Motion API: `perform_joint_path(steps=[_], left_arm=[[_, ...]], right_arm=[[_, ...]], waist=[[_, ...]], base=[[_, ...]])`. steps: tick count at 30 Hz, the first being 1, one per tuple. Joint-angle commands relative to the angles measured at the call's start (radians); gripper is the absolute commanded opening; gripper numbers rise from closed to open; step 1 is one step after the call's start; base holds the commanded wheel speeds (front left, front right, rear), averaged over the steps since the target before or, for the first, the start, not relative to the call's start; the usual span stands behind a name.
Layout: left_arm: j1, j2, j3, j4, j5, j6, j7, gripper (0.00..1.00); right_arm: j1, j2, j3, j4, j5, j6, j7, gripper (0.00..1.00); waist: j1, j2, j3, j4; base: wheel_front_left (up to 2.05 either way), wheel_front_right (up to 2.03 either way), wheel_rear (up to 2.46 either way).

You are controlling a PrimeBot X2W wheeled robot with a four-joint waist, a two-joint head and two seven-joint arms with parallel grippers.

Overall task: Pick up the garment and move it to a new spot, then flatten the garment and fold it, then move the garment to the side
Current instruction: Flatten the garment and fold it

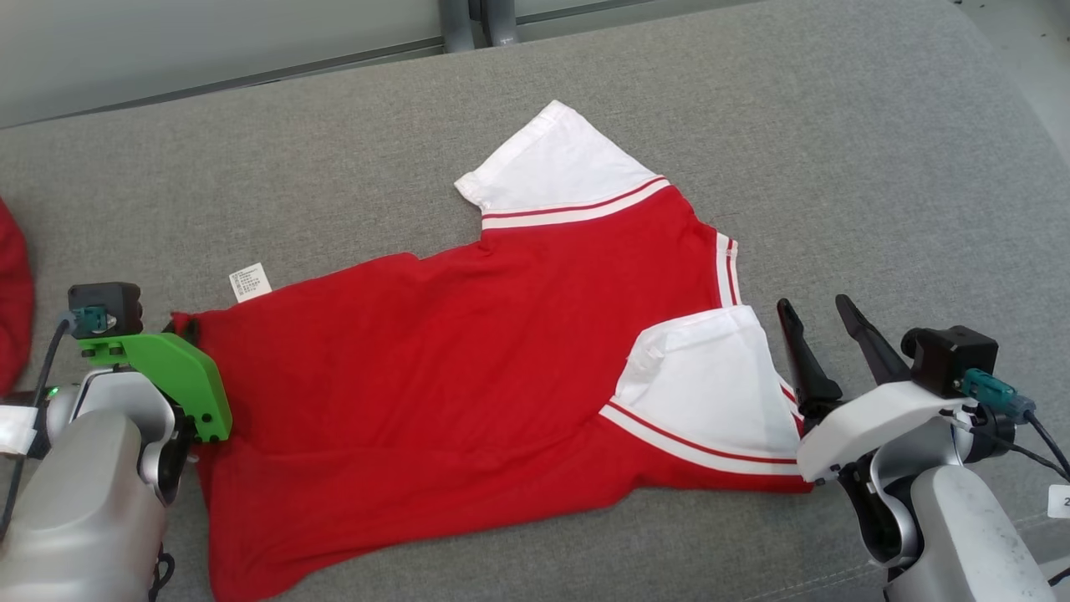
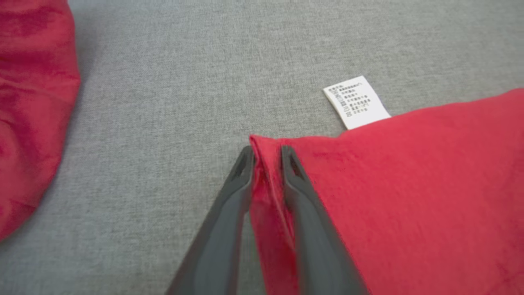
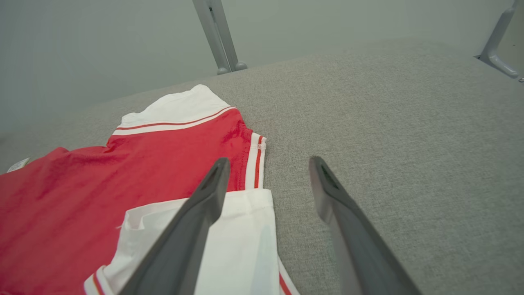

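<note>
Cushion (image 1: 836,125) in grey weave runs under everything, with metal legs (image 1: 476,21) behind its far edge. The shirt (image 1: 468,334), red with white sleeves, lies spread across the middle of it, mostly flat, its hem toward the robot's left and its neck end toward the right. A second red cloth (image 1: 12,293) sits at the far left edge, apart from the shirt. One sleeve (image 1: 556,163) points away from the robot and lies flat; the other sleeve (image 1: 710,376) is folded back onto the red body near the right arm. The left gripper (image 2: 266,153) is at the hem corner, low on the cushion, its fingers clenched around a raised fold of red fabric that fills the gap between them. The right gripper (image 1: 812,303) stands released, jaws wide, just beside the neck edge; in the right wrist view one finger (image 3: 196,213) crosses over the folded sleeve and the other is over bare cushion. A white label (image 1: 250,282) juts from the shirt's far edge near the pinched corner.
</note>
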Motion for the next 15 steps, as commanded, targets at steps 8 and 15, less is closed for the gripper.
perform_joint_path(steps=[8, 15], left_arm=[[-0.037, -0.022, -0.014, 0.006, 0.013, -0.020, -0.101, 0.00], [-0.022, -0.063, -0.018, -0.054, 0.007, -0.029, -0.208, 0.00]], right_arm=[[-0.068, -0.047, 0.012, -0.008, -0.019, -0.001, 0.032, 1.00], [-0.228, -0.093, 0.033, 0.038, -0.066, -0.001, 0.132, 1.00]], waist=[[0.0000, 0.0040, -0.015, 0.037], [0.0000, 0.0040, -0.001, 0.116]], base=[[0.00, 0.00, 0.00], [0.00, 0.00, 0.00]])
